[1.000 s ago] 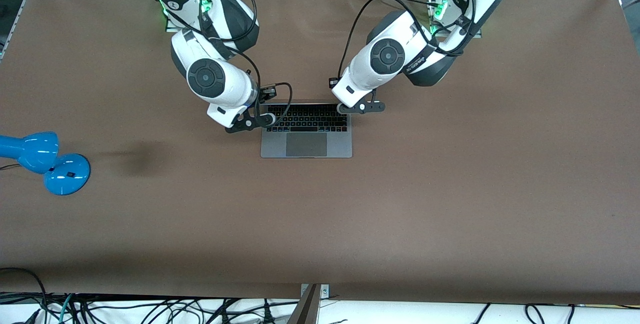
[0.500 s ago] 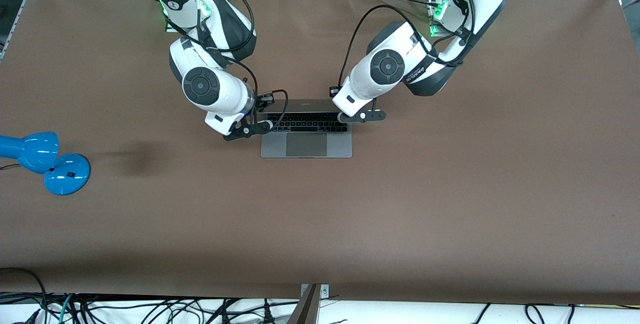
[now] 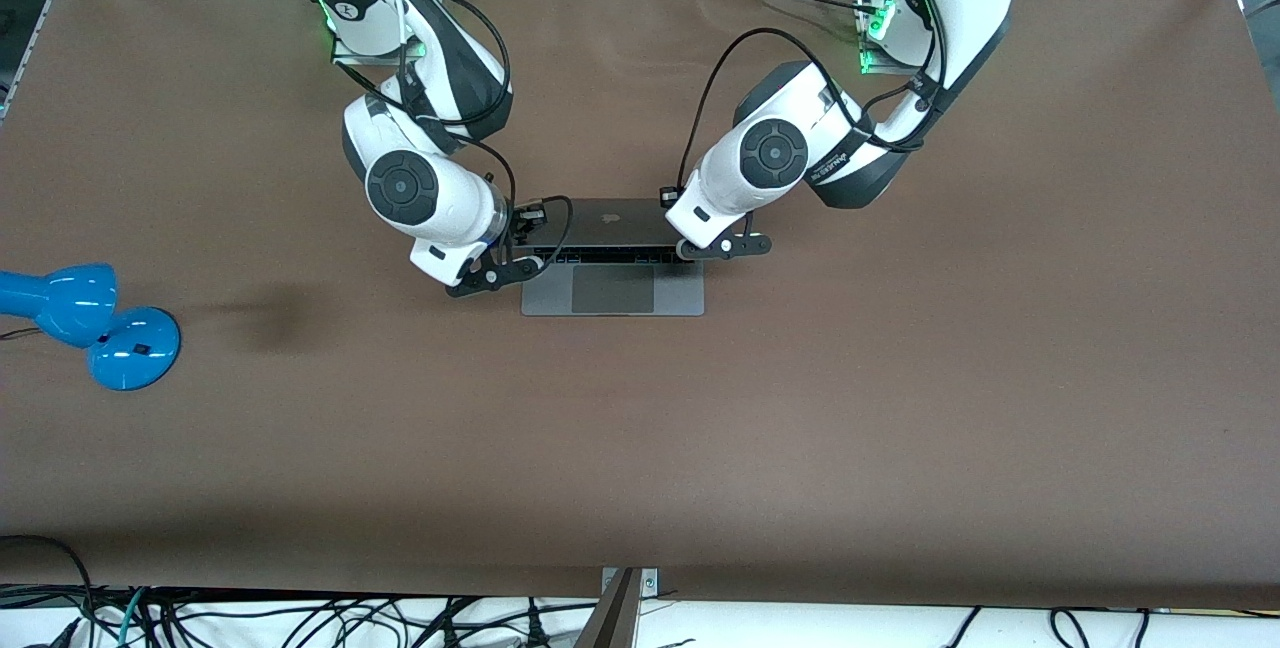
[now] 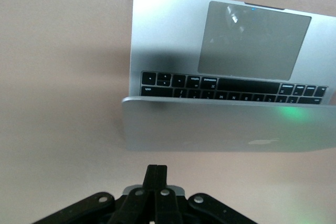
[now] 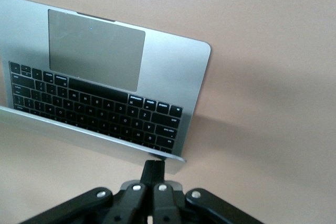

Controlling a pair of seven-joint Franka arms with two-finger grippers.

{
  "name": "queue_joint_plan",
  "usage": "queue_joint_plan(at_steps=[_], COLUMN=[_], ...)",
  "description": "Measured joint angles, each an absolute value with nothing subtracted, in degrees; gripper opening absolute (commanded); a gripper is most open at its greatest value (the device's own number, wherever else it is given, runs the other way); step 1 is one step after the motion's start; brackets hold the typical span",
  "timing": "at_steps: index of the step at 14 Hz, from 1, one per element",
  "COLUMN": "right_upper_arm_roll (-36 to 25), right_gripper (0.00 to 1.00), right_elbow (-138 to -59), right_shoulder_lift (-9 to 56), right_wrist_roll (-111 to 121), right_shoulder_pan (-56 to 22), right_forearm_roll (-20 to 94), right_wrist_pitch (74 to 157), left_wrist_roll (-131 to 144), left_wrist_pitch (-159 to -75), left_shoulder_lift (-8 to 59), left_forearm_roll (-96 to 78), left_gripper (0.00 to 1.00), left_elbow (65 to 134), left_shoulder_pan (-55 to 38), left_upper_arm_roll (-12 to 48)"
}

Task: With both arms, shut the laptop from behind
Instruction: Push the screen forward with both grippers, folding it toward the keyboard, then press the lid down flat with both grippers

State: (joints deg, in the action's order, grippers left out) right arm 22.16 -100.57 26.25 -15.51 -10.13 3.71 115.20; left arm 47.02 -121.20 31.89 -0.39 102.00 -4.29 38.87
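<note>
Half-shut already, the laptop point(image 3: 612, 263) lies on the brown table point(image 3: 900, 378) with its lid point(image 3: 610, 220) tipped well forward over the keyboard point(image 4: 231, 88), leaving the trackpad point(image 3: 612, 289) and the last key rows bare. Both claws have their fingers pinched together, holding nothing. The left claw point(image 3: 728, 246) sits at the lid's corner toward the left arm's end, the right claw point(image 3: 497, 275) at the other corner — each pressing, as far as I can judge, on the lid's back.

Uneven pushing is the risk: if one claw leads, the lid could twist on its hinge, or the whole laptop could skid toward the front camera. A fingertip slipping off the edge might let the lid drop hard.

No containers show. A blue lamp point(image 3: 90, 323) stands well away from the right claw.
</note>
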Motion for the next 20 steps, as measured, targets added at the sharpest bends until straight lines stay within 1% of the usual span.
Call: queue_joint_plan(at_steps=[9, 15, 20], right_upper_arm_roll=[20.96, 20.76, 20.15], right_gripper=[0.0, 0.0, 0.0], right_elbow=[-100.6, -100.6, -100.6], right_shoulder_lift=[27.98, 29.89, 31.54], right_wrist_roll=[-12.29, -12.02, -10.07], right_shoulder_pan=[-10.12, -10.11, -10.11], right_forearm_roll=[3.68, 3.65, 3.64], right_wrist_pitch=[120.16, 123.76, 126.4], left_wrist_roll=[50.46, 50.52, 50.52], left_wrist_pitch=[-121.26, -121.26, -121.27], left_shoulder_lift=[38.43, 39.6, 40.77], left_forearm_roll=[6.35, 6.77, 6.77], left_gripper=[0.0, 0.0, 0.0], left_elbow=[97.11, 95.99, 94.59], left_shoulder_pan=[-4.84, -4.98, -8.24], left_upper_arm_roll=[38.46, 37.88, 33.82])
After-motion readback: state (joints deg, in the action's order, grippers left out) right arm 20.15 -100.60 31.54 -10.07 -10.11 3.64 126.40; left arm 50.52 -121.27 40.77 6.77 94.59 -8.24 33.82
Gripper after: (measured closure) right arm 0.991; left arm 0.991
